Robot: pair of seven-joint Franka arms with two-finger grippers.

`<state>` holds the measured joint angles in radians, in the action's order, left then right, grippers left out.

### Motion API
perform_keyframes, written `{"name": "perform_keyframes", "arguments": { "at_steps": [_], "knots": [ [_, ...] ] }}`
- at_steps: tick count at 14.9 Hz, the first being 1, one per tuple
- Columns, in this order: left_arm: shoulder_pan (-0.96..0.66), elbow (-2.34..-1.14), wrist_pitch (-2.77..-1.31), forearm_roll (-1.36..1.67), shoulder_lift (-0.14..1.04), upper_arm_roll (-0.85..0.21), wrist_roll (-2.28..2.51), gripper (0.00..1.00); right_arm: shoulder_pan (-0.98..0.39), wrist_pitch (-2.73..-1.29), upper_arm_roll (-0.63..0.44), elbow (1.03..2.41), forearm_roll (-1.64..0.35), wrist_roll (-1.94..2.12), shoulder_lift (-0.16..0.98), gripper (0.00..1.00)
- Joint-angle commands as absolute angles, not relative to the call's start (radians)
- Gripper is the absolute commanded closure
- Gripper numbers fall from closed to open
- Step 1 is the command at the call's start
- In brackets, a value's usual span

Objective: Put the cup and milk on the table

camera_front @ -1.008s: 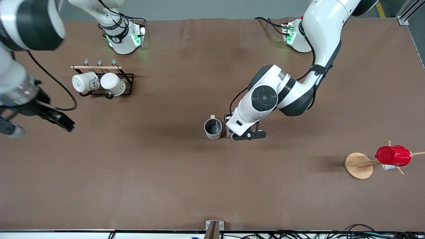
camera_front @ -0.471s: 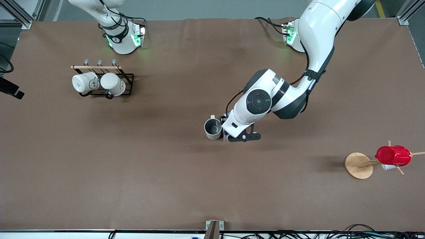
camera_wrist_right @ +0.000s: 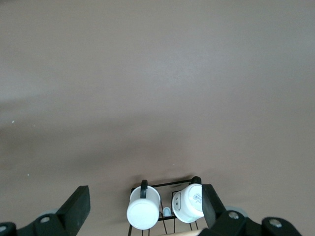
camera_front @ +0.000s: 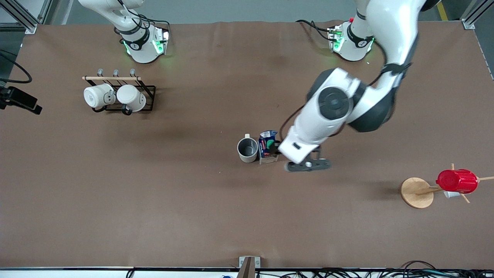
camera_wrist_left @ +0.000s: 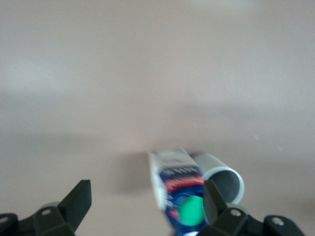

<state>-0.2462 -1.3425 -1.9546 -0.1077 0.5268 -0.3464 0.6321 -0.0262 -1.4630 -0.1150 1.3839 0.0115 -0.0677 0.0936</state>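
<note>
- The left claw [camera_wrist_left: 142, 209] hangs over the desk [camera_front: 193, 200] beside the milk [camera_front: 267, 146], fingers spread apart and empty.
- Milk stands upright, touching the cup [camera_front: 247, 149], mid-desk.
- The right claw [camera_wrist_right: 142, 209], fingers apart, hangs high above two white mugs [camera_wrist_right: 165, 206].

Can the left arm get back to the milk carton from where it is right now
Probably yes. The left gripper hangs open high up and to one side of the milk, which stands upright on the table. The cup sits beside the carton, toward the right arm's end of the table, so the jaws have little room there.
</note>
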Motion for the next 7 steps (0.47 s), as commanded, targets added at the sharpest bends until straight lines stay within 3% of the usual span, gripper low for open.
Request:
{"name": "perform_keyframes", "arguments": {
  "at_steps": [1, 7],
  "knots": [
    [-0.146, -1.371, -1.863, -0.152, 0.410, -0.344, 0.510, 0.00, -0.026, -1.463, -0.134, 1.411, -0.002, -0.044, 0.067, 0.00],
    [0.064, -1.376, -1.655, -0.170, 0.209, -0.353, 0.263, 0.00, 0.044, -1.463, -0.054, 1.411, -0.003, -0.048, 0.067, 0.00]
  ]
}}
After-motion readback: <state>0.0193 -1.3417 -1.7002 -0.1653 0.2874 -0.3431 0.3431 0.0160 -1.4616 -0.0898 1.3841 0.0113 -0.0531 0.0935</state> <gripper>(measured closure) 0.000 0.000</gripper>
